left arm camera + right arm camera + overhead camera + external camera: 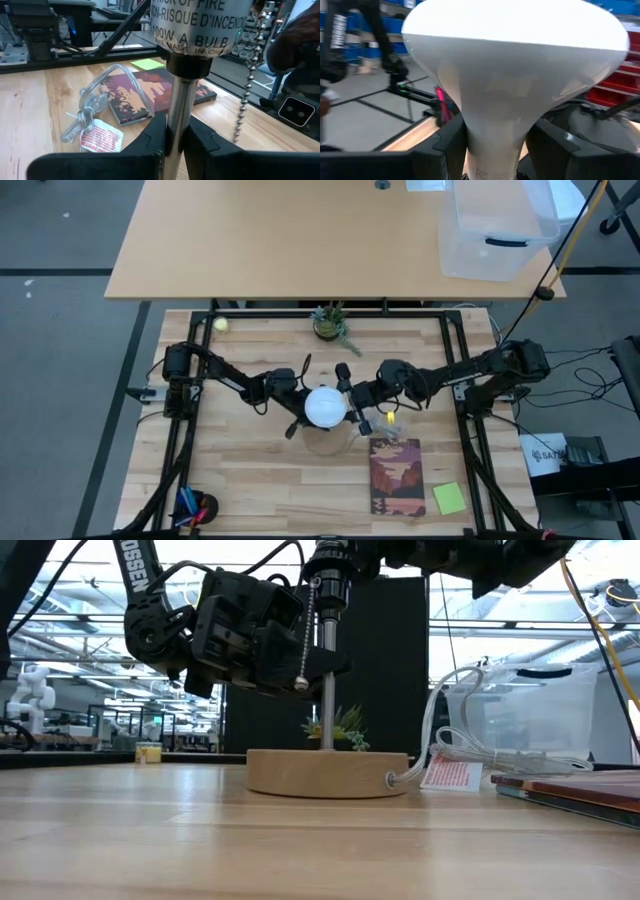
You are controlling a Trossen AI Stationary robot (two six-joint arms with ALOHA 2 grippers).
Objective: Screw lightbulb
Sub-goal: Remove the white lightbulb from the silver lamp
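Bulb (324,407) sits mid-table above the round wooden base (327,772), right on top of the lamp. The right gripper (495,145) pinches its pale neck, jaws closed on the cone just below the globe. The left gripper (173,145) clamps the metal post (176,120) under the socket, steadying the lamp. That bulb looks light, smooth and slippery, thin-walled and fragile, so the neck is the safer hold: firm enough to turn, gentle enough not to crack it.
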